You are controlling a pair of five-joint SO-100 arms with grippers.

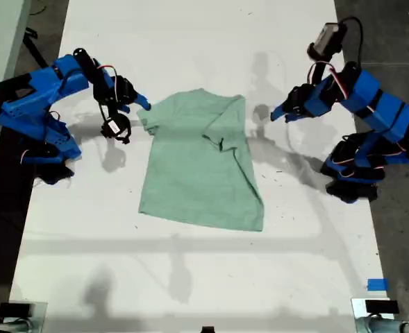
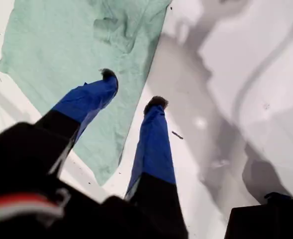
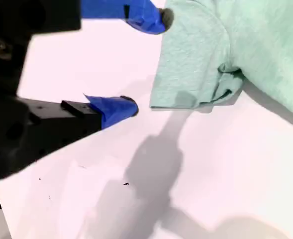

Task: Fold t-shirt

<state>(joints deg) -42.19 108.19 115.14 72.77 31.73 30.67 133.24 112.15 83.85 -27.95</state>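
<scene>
Both grippers (image 2: 131, 89) (image 3: 146, 62) agape beside t-shirt (image 1: 201, 163)

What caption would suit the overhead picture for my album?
Two blue robot arms, jaws open, flank a partly folded mint-green t-shirt on a white table.

white table (image 1: 190, 277), blue tape (image 1: 376, 284)

T-shirt (image 1: 203, 163) flat on surface (image 1: 190, 277), about mid-width, nearer far edge than near edge in exterior view. My second gripper (image 1: 143, 104) beside sleeve toward exterior view's left edge. My first gripper (image 1: 277, 114) off shirt toward exterior view's right edge.
</scene>
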